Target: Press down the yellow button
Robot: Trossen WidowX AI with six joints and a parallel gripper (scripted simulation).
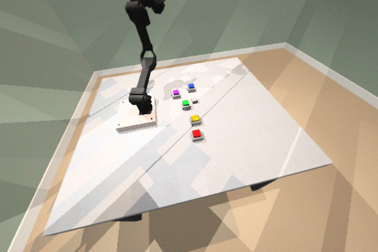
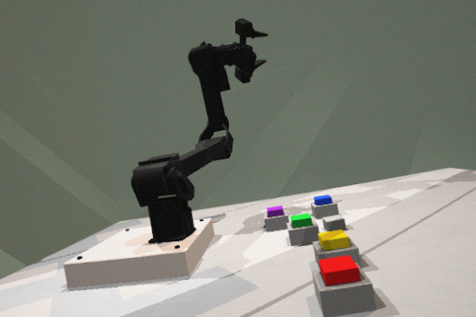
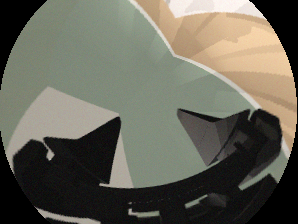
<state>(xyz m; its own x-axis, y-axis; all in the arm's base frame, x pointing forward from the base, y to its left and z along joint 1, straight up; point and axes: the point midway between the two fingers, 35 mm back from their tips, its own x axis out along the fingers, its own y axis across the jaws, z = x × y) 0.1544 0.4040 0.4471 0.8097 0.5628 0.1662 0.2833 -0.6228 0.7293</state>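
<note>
Yellow button (image 2: 334, 239) sits on the tabletop (image 2: 415, 254) between the green button (image 2: 301, 220) and red button (image 2: 339, 269), unpressed. High above it, the pincer (image 2: 260, 48) hangs wide open, holding nothing, presumably poised before descending.

We are seeing grey-green walls (image 1: 256, 8) rising behind and around the gripper (image 2: 258, 48). Well below it, a pale tabletop (image 1: 238, 143) is lying over a tan floor (image 1: 330, 206), both catching angular patches of light.
</note>
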